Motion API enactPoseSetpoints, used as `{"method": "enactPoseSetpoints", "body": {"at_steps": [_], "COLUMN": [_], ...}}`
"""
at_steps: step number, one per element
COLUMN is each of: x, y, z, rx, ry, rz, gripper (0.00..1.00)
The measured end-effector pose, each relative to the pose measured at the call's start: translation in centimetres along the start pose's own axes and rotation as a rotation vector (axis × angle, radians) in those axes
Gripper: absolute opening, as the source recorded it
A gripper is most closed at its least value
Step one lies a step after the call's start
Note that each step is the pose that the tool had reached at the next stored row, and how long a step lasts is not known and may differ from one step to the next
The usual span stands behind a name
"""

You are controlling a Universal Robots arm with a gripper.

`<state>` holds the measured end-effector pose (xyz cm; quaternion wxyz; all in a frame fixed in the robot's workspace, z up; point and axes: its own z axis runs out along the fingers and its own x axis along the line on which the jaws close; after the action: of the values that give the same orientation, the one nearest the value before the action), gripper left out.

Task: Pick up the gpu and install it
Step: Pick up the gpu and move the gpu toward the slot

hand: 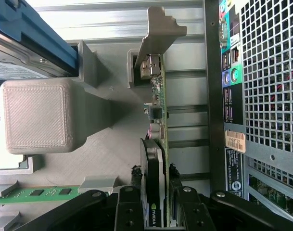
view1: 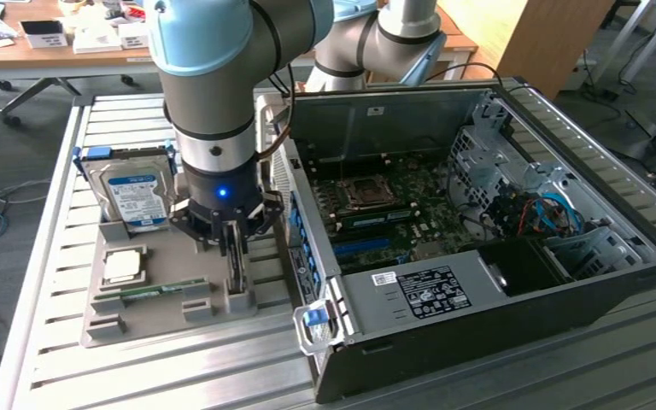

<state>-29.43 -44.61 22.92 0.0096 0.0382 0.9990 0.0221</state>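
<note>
The gpu [view1: 237, 278] stands on edge in a slot of the grey holder [view1: 157, 323], beside the open computer case [view1: 499, 290]. From the wrist, the gpu [hand: 152, 159] is a thin green board with a black cooler, its silver bracket [hand: 158, 33] at the far end. My gripper [view1: 233, 248] hangs straight over it. The gripper [hand: 154, 175] is partly shut, with one black finger [hand: 135, 192] on each side of the card. The fingers touch it on both sides, and the card rests in its slot.
The holder also carries an upright hard drive [view1: 134, 192], a processor [view1: 123, 266] and a memory stick [view1: 151, 290]. The case lies open with its motherboard [view1: 385, 205] exposed. Its rear panel [hand: 233, 96] runs close alongside the gpu. A slatted metal table [view1: 112, 376] is underneath.
</note>
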Motion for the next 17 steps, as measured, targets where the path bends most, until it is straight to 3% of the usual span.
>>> {"method": "enactPoseSetpoints", "body": {"at_steps": [6,8,17], "x": [0.0,0.0,0.0], "y": [0.0,0.0,0.0], "z": [0.0,0.0,0.0], "rx": [0.0,0.0,0.0], "ry": [0.0,0.0,0.0], "rz": [0.0,0.0,0.0], "gripper": [0.35,0.27,0.27]}}
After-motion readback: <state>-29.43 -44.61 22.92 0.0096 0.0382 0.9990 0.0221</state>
